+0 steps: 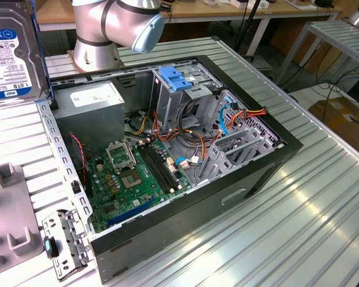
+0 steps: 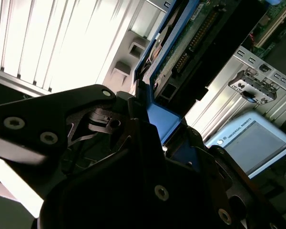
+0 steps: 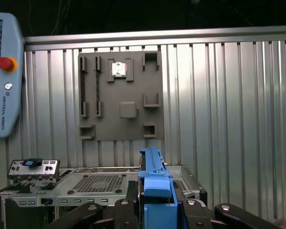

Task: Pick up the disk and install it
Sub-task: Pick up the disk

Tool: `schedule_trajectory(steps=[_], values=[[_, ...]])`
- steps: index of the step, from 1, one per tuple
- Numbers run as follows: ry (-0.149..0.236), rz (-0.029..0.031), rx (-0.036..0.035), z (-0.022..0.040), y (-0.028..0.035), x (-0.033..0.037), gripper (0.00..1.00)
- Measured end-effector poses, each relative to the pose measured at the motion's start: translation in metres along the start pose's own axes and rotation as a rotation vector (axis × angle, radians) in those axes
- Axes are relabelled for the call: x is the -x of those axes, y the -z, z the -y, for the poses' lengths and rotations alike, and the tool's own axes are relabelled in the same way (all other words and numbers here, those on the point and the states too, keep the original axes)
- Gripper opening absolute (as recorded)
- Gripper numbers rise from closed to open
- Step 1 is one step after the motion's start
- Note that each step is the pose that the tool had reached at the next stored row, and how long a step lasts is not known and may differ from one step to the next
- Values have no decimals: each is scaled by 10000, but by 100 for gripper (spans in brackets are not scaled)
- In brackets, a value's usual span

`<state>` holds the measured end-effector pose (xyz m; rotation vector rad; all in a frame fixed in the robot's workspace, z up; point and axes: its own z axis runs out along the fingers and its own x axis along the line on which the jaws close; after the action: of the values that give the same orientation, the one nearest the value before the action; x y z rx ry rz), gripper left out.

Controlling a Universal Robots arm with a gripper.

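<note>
The disk [image 1: 12, 54] hangs in the air at the exterior view's upper left, label side showing, with a blue carrier rail along its edge. In the first wrist view it stands edge-on, its blue rail and end tab [image 3: 155, 183] clamped between the black fingers of my gripper [image 3: 155, 212]. The second wrist view shows the disk's circuit-board underside [image 2: 190, 45] and blue rail running out from the gripper [image 2: 155, 126], which is shut on it. The disk is above the ribbed table, to the left of the open computer case [image 1: 251, 179].
The case lies on its side with the motherboard [image 1: 137, 173], cable bundles and a drive cage topped by a pale-blue plate [image 1: 176, 78]. A grey fixture plate [image 3: 120, 95], a metal bracket [image 1: 63, 242], the arm's base [image 1: 107, 30] and a teach pendant [image 3: 2, 71] surround it.
</note>
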<state>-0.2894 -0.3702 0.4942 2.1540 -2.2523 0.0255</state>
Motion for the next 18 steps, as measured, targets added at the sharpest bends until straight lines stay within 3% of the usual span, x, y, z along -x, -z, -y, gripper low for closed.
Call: schedule_trajectory(steps=[10, 18], values=[[-1, 1, 0, 239, 1, 11, 37], [0, 0, -1, 385, 2, 17, 37]])
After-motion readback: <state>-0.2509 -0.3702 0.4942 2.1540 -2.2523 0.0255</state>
